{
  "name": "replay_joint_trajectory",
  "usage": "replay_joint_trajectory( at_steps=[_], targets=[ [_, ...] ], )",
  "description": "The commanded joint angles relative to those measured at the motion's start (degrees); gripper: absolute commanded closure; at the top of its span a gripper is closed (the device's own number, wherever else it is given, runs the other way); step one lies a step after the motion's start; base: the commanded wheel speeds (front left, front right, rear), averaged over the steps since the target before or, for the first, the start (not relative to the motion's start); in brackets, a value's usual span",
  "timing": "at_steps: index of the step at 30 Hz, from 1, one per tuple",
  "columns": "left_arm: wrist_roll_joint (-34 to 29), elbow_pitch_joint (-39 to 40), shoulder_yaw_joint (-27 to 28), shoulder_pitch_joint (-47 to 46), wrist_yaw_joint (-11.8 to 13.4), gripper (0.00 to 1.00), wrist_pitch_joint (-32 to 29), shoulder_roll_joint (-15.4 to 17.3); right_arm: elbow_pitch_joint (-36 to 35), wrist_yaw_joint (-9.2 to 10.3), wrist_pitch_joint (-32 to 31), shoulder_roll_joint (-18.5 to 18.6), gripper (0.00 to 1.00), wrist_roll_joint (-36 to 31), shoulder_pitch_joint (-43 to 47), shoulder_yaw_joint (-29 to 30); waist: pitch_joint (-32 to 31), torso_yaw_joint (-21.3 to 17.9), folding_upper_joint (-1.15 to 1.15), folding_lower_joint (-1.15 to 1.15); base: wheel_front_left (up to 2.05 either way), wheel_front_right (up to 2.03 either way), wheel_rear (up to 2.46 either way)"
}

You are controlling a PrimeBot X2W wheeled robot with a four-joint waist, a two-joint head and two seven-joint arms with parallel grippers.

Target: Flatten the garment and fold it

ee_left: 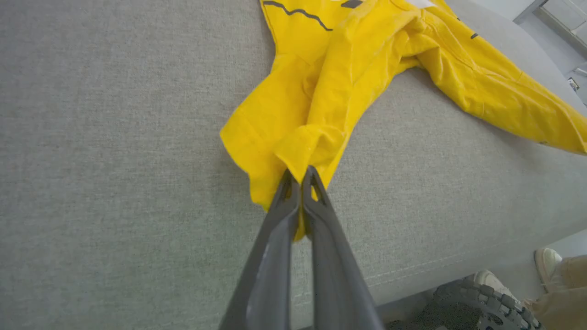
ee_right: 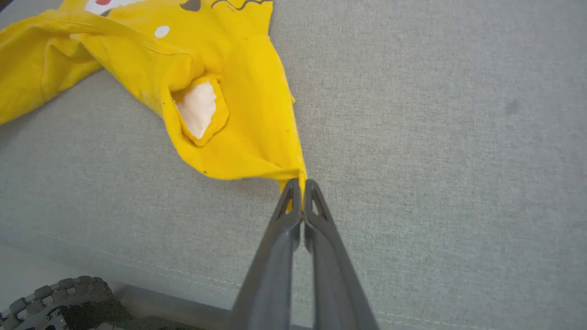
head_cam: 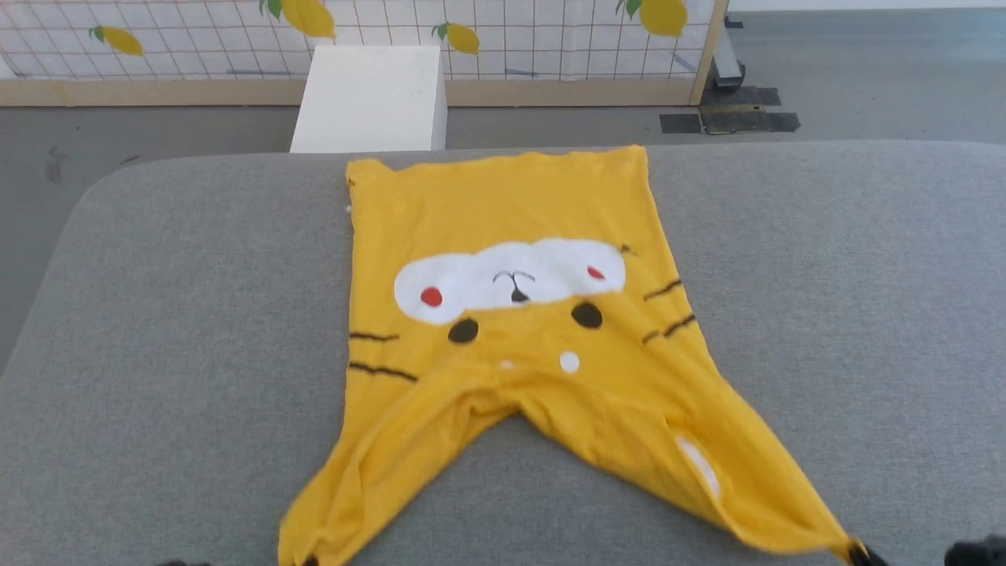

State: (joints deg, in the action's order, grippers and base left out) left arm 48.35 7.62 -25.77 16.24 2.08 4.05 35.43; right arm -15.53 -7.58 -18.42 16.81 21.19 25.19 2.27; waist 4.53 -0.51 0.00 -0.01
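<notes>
Grey woven fabric covers the broad padded tabletop (head_cam: 157, 330), rounded at its corners, and on its middle lies the bright yellow short-sleeved garment (head_cam: 503, 204), its cartoon face print (head_cam: 511, 279) of white patch, red dots and black eyes turned upward. Its far hem sits flat and fairly straight at the tabletop's far edge. The near end is drawn out into two points, with a slack, bunched ridge of cloth between them. Each point ends in a gripper. The left gripper (ee_left: 300, 173), long dark fingers pressed together, pinches a rumpled fold at the near left corner. The right gripper (ee_right: 300, 183), closed just as tightly, nips the very tip of the near right corner, not far from the small white neck patch (ee_right: 197, 107). By the look of it the flattening step is in hand and no fold has been made. The next move likely calls for drawing both corners outward and apart with even tension, low over the tabletop, until the middle ridge smooths out, without dragging the flat hem askew
</notes>
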Motion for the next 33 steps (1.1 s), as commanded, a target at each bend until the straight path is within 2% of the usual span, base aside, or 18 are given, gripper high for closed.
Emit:
replay_joint_trajectory(
  at_steps=[1, 7, 13, 15, 16, 21, 25, 29, 33],
  targets=[
    [0.11, -0.36, -0.28, 1.57, 0.47, 1.00, -0.94, 1.24, 0.52, 0.09, -0.87, 0.09, 1.00, -0.06, 1.67, 0.77, -0.07, -0.17, 0.00, 0.01, 0.00, 0.00, 0.00],
    [-0.13, -0.47, -0.48, 3.55, 2.81, 1.00, -3.69, 3.28, 2.47, 0.09, -3.60, 0.48, 1.00, -1.37, 4.60, 2.13, -0.10, -0.32, 0.00, 0.01, 0.00, 0.00, 0.00],
    [-0.59, 0.76, 0.43, 3.63, 4.79, 1.00, -3.87, 3.97, 4.79, 0.09, -3.14, -0.80, 1.00, -1.74, 4.00, 2.10, -0.44, -0.01, 0.00, 0.01, 0.00, 0.00, 0.00],
    [-0.53, 1.54, 0.92, 3.52, 5.26, 1.00, -3.40, 3.79, 5.59, 0.09, -2.24, -1.54, 0.60, -2.12, 3.32, 1.99, -0.65, 0.18, 0.00, 0.01, 0.00, 0.00, 0.00],
    [-0.26, 2.14, 1.26, 3.47, 5.44, 1.00, -2.99, 3.49, 5.86, 0.09, -1.80, -2.16, 0.00, -1.85, 2.78, 1.98, -0.77, 0.24, 0.00, 0.01, 0.00, 0.00, 0.00],
    [0.72, 6.03, 2.59, 3.27, 6.04, 1.00, -1.49, 2.49, 4.45, 0.09, -1.24, -3.14, 0.00, 1.25, -1.02, 2.17, -0.46, 0.74, 0.00, 0.01, 0.00, 0.00, 0.00],
    [-0.31, 9.56, 3.18, 2.29, 6.59, 1.00, -1.13, 3.07, 1.00, 0.09, -1.98, -2.73, 0.00, 4.14, -8.09, 5.40, 1.65, 1.70, 0.00, 0.01, 0.00, 0.00, 0.00],
    [-2.22, 13.07, 3.47, 0.29, 6.98, 1.00, -1.37, 4.14, -1.64, 0.09, -4.59, 1.66, 0.00, 2.01, -19.60, 8.26, 5.31, 3.16, 0.00, 0.01, 0.00, 0.00, 0.00],
    [-3.43, 17.39, 3.69, -2.11, 6.98, 1.00, -1.34, 4.32, -0.35, 0.09, -9.22, 4.47, 0.00, 0.10, -35.08, 9.25, 9.66, 4.69, 0.00, 0.01, 0.00, 0.00, 0.00]
  ],
)
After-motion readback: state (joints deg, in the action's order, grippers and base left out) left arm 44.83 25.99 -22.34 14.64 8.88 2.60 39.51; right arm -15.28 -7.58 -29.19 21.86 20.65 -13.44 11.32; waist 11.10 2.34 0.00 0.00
